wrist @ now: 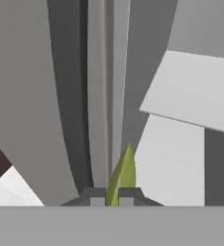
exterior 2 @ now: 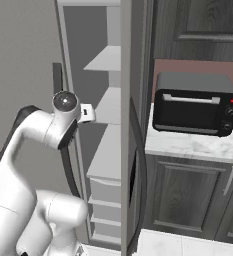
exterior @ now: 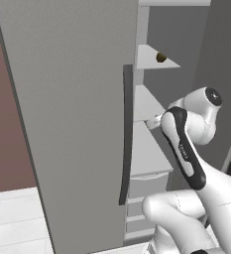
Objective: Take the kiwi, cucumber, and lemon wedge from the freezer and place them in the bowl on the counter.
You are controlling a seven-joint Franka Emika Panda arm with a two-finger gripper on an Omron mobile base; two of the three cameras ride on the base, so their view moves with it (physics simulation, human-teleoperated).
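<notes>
The tool [wrist: 112, 198] is gripping a yellow-green lemon wedge [wrist: 121, 177] between its two fingertips in front of the open freezer [exterior: 77, 124], while the brown kiwi [exterior: 161, 57] is sitting on an upper shelf [exterior: 154, 58] there.

1. Wall [exterior: 3, 124]: dull reddish-brown, left of the tall grey appliance in the left base view; the same colour shows as a backsplash [exterior 2: 198, 67] in the right base view.
2. Floor [exterior: 13, 223]: pale tiles with faint joints.
3. Upper cabinet [exterior 2: 198, 25]: dark wood-grain, panelled door.
4. Lower cabinets [exterior 2: 188, 200]: dark wood-grain, steel bar handle [exterior 2: 229, 181].
5. Toaster oven [exterior 2: 195, 104]: black, glass door, knobs on its right side, standing on the marble top.
6. Light: even, soft shadows.
</notes>
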